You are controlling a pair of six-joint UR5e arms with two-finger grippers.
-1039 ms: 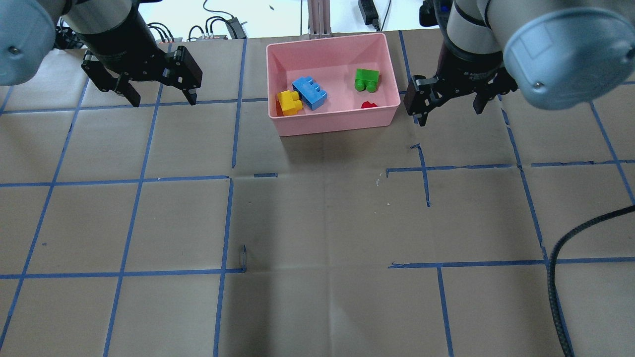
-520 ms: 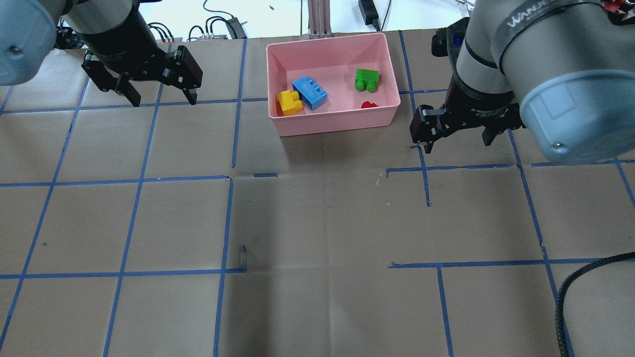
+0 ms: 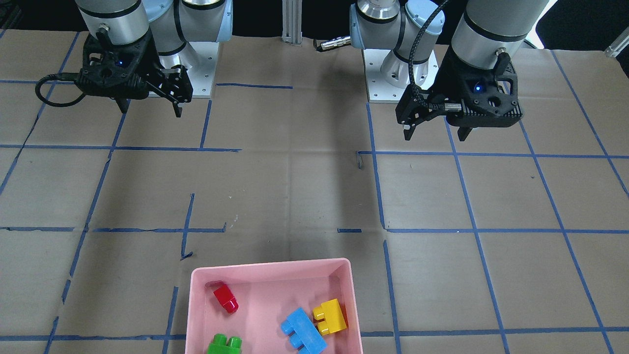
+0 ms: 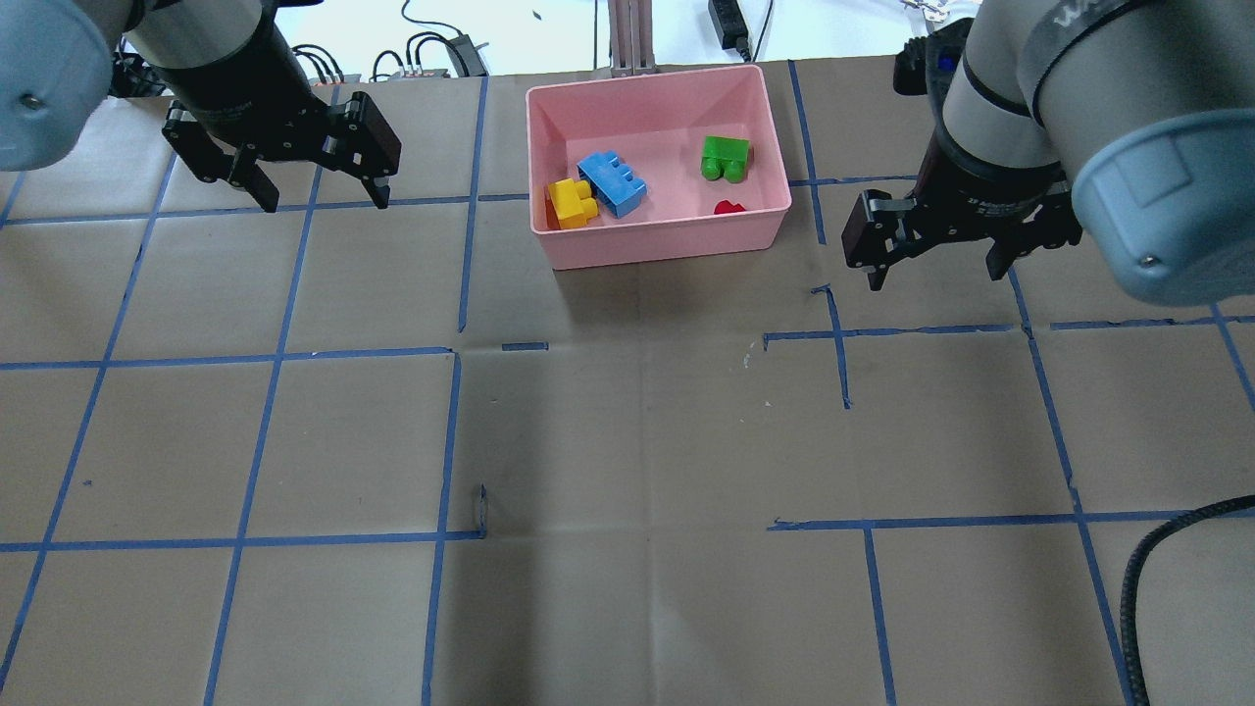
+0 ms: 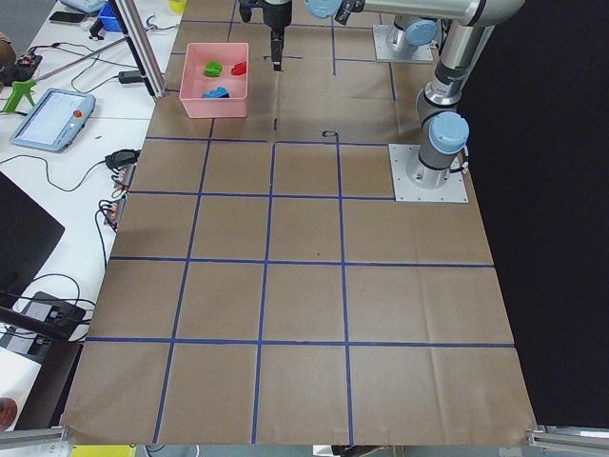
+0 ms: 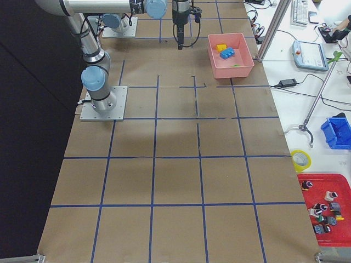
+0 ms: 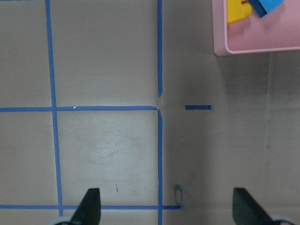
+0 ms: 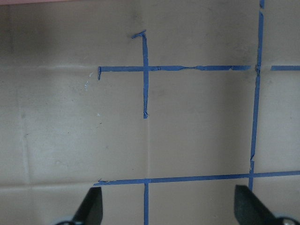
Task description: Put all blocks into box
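Note:
The pink box [image 4: 657, 250] stands at the table's far middle. Inside it lie the yellow block [image 4: 572, 202], the light-blue block [image 4: 613, 182] touching it, the green block [image 4: 726, 157] and the red block [image 4: 729, 207]. They also show in the front view: red [image 3: 226, 298], green [image 3: 225, 343], blue [image 3: 303, 337], yellow [image 3: 329, 316]. My left gripper [image 4: 324, 196] is open and empty, well left of the box. My right gripper [image 4: 936, 277] is open and empty, to the right of the box and a little nearer. The left wrist view shows the box corner [image 7: 253, 44].
Brown paper with a blue tape grid covers the table. A black cable [image 4: 1137, 588] loops in at the near right. Cables and devices [image 4: 441, 49] lie beyond the far edge. The arm bases [image 3: 388, 73] stand at the robot's side.
My right gripper has moved away from the box's right wall, to the right and toward the near side, still open. The left gripper and the blocks have not moved.

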